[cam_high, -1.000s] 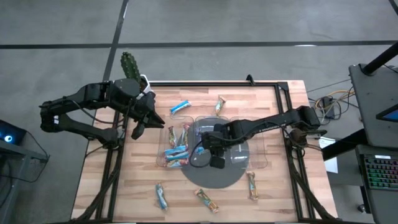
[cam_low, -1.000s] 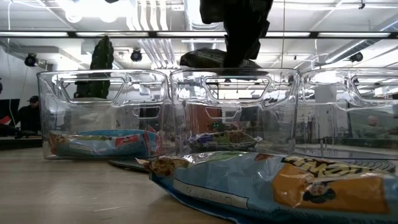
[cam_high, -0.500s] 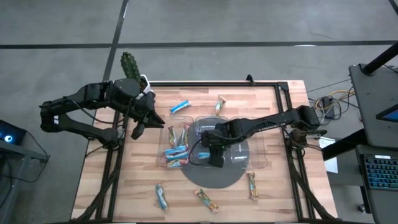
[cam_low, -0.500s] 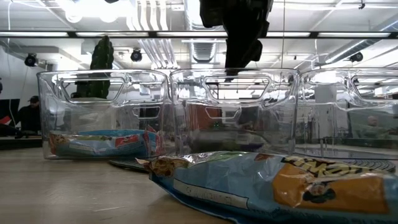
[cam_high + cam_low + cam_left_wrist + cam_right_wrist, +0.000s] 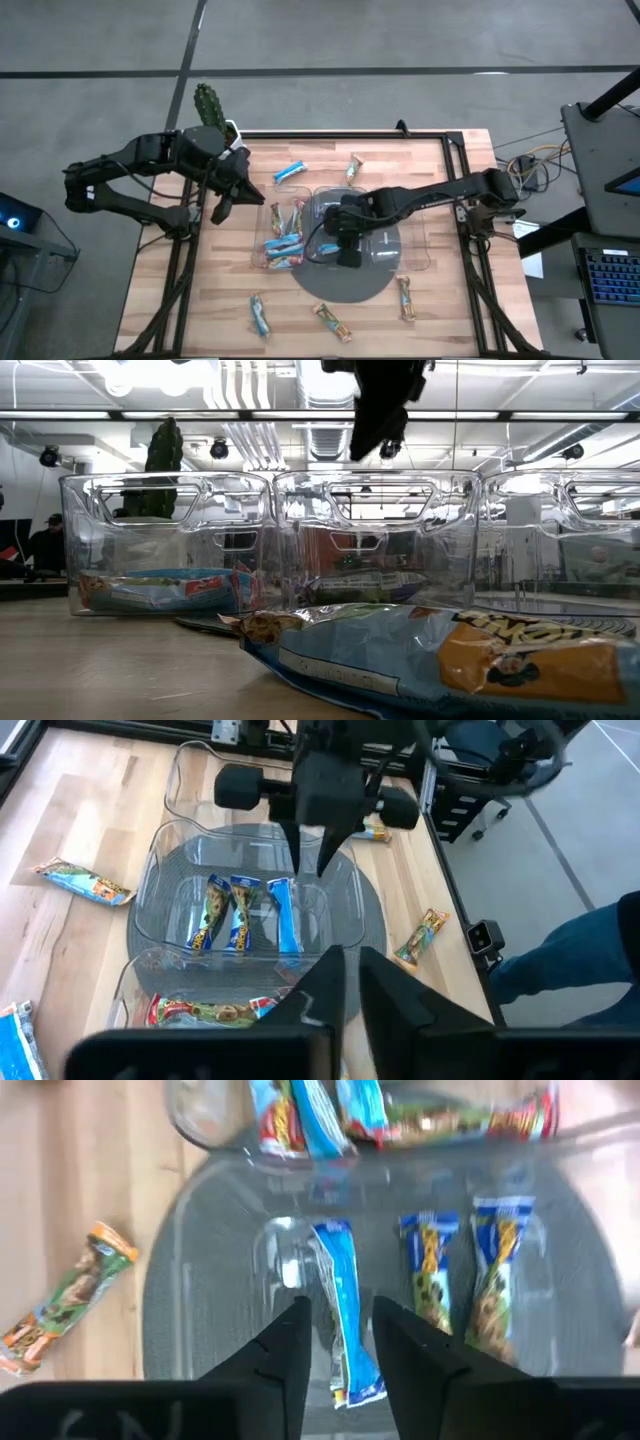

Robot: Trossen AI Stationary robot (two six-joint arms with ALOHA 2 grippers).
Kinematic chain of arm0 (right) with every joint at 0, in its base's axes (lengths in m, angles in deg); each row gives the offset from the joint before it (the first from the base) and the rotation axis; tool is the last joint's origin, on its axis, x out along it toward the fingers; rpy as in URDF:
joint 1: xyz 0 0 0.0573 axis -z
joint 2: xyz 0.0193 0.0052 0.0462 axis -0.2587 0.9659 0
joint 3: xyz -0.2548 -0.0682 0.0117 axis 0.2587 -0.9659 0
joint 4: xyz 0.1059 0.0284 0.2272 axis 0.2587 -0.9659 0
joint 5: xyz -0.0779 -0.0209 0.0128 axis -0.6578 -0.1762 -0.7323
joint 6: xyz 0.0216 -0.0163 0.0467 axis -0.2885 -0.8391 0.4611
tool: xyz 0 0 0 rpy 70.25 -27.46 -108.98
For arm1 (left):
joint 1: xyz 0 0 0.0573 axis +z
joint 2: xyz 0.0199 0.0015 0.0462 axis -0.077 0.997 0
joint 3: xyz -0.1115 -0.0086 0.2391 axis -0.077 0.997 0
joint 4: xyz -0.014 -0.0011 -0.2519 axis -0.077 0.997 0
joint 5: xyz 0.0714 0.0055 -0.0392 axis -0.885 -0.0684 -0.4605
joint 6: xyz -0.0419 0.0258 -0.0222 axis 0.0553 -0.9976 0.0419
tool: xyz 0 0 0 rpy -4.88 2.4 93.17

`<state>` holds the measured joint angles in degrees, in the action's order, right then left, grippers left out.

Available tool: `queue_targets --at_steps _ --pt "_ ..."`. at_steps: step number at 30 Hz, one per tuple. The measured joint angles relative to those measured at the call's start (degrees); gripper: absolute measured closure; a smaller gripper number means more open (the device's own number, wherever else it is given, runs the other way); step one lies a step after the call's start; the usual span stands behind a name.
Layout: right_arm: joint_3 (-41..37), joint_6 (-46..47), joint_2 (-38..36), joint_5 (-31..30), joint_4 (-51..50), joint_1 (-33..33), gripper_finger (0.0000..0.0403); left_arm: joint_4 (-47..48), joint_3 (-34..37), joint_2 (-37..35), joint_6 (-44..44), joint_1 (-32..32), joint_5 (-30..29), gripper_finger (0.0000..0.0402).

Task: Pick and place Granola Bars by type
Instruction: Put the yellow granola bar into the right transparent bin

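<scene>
Tabletop tray [image 5: 425, 262]: right gripper [image 5: 345, 250], open, has released blue bar [image 5: 345, 1295] inside.

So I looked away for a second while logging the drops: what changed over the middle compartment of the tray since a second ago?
The right gripper let go of a blue bar, which now lies in the middle compartment of the clear tray beside two others, and the gripper rose, open, above the tray's rim. The left gripper stayed where it was, off the tray's left end, and the loose bars on the table did not move.
</scene>
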<state>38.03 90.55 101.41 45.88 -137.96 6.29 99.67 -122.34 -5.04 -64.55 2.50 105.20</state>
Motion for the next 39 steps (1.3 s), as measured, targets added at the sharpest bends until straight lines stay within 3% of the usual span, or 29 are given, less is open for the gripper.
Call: queue_targets --at_steps 11,26,32,39 --pt "6.93 -6.95 -4.91 4.29 5.38 -0.02 0.0389 -0.27 0.0 -0.24 -0.49 0.0 -0.01 0.0401" --pt "18.22 -15.23 -13.54 5.16 8.01 -0.02 0.0394 -7.41 -0.02 -2.38 -2.03 0.0 0.63 0.0402" --pt "15.11 -17.14 -18.58 5.03 12.2 0.0 0.0394 -7.84 -0.02 -3.77 -4.03 0.0 0.91 0.0402" --pt "1.99 -14.68 -26.41 4.97 22.93 1.46 0.0394 -7.8 -0.02 -5.02 -4.11 0.0 0.93 0.0402"
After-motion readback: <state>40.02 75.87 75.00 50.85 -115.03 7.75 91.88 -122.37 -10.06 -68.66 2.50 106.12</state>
